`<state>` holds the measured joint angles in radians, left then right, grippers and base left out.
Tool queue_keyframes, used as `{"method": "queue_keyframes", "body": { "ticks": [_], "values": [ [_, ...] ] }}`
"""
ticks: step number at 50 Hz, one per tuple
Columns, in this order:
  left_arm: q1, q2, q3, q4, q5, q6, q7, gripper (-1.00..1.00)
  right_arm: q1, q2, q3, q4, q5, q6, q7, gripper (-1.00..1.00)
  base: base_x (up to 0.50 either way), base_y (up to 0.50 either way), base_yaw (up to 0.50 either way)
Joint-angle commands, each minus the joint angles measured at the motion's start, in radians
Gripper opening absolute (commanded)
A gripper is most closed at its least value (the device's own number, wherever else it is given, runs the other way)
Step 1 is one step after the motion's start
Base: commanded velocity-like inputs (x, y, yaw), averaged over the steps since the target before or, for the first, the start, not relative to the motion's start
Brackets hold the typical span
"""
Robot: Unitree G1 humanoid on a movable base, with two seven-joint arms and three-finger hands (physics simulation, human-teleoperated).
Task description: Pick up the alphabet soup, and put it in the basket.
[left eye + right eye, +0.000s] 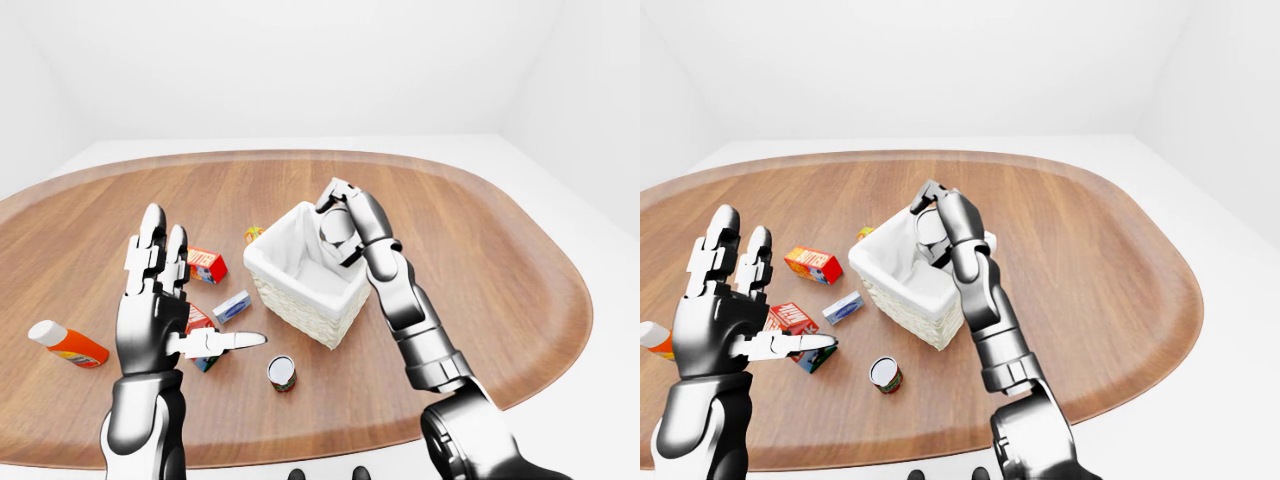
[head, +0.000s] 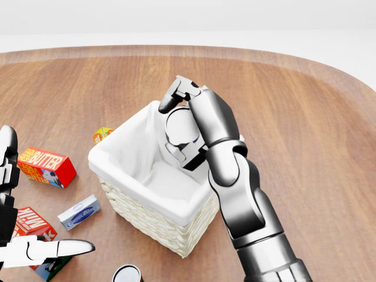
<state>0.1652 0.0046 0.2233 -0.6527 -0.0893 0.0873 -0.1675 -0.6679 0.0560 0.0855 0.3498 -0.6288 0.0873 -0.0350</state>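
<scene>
Left-eye view: our right hand (image 1: 340,222) grips the can (image 1: 336,228) over the basket (image 1: 300,300) at frame centre, so a release should drop it inside. Our left hand (image 1: 160,300) stands splayed open, lower left, clear of the work.

Head view: fingers (image 2: 170,94) wrap the can's rim above the white liner.

Right-eye view: same arrangement.

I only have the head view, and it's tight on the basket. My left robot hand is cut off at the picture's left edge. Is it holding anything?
Observer: No. The left robot hand is raised, fingers spread, empty.
Operator: Anything on the table I'm missing?
Observer: An orange bottle with a white cap lies at the far left of the left-eye view.
Operator: That can at my picture's bottom edge, is it standing?
Observer: Yes, the can stands upright, apart from the basket.
</scene>
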Motion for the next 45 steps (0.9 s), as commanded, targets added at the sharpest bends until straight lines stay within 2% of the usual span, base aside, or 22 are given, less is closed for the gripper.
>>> {"method": "queue_keyframes", "body": {
  "ticks": [1,4,10,14,22,25,45],
  "values": [
    [0.001,0.000,-0.001,0.001,0.001,0.000,-0.002,1.00,-0.076,-0.004,-0.009,0.170,0.052,0.000,-0.036,-1.00,0.00,0.00,0.00],
    [0.002,0.000,-0.002,-0.002,0.003,0.000,-0.003,1.00,-0.091,-0.004,-0.013,0.197,0.058,0.000,-0.039,-1.00,0.00,0.00,0.00],
    [0.004,-0.002,0.002,-0.005,0.000,0.000,-0.005,1.00,-0.166,-0.020,-0.028,0.395,0.084,0.000,-0.095,-1.00,0.00,0.00,0.00],
    [0.002,-0.001,0.000,0.000,0.002,0.000,-0.005,1.00,-0.198,-0.020,-0.032,0.449,0.095,-0.010,-0.110,-1.00,0.00,0.00,0.00],
    [-0.003,0.001,0.003,0.007,-0.003,0.000,-0.003,1.00,-0.257,-0.014,-0.031,0.606,0.099,-0.076,-0.155,-1.00,0.00,0.00,0.00],
    [-0.003,0.001,-0.001,0.010,0.001,0.000,-0.003,1.00,-0.268,-0.012,-0.030,0.641,0.097,-0.090,-0.163,-1.00,0.00,0.00,0.00],
    [-0.001,0.000,-0.004,0.003,0.003,0.000,-0.002,1.00,-0.299,0.037,-0.013,0.739,0.068,-0.128,-0.195,-1.00,0.00,0.00,0.00]
  ]
}}
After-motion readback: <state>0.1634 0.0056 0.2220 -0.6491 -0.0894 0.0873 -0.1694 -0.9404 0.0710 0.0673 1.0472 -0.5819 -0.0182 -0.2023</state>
